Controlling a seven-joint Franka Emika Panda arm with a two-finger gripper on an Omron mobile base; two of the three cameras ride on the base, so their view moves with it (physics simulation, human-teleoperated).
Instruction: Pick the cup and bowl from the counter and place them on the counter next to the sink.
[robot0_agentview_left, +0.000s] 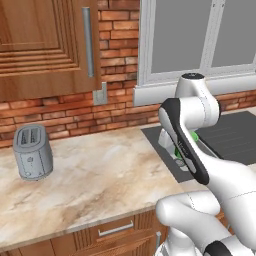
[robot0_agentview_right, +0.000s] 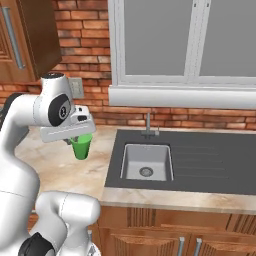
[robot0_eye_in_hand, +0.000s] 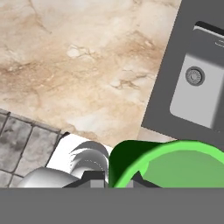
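Note:
The small bright green cup (robot0_agentview_right: 81, 146) hangs upright above the marbled counter (robot0_agentview_right: 60, 167), a little left of the dark grey sink (robot0_agentview_right: 150, 162). My gripper (robot0_agentview_right: 76, 140) comes down on it from above and is shut on its rim. In the hand view the cup's green rim (robot0_eye_in_hand: 175, 159) sits at the bottom, with my gripper (robot0_eye_in_hand: 114, 179) shut across its near wall; the counter (robot0_eye_in_hand: 87, 65) and the sink basin (robot0_eye_in_hand: 197, 87) lie below. In the left base view my forearm hides most of the cup (robot0_agentview_left: 194, 136). The bowl is out of view.
A grey toaster (robot0_agentview_left: 32, 152) stands on the counter far left. A tap (robot0_agentview_right: 148, 125) rises behind the basin, the ribbed drainboard (robot0_agentview_right: 215, 160) lies to its right. A wooden wall cabinet (robot0_agentview_left: 45, 45) hangs over the left. Floor tiles (robot0_eye_in_hand: 22, 144) show past the counter's front edge.

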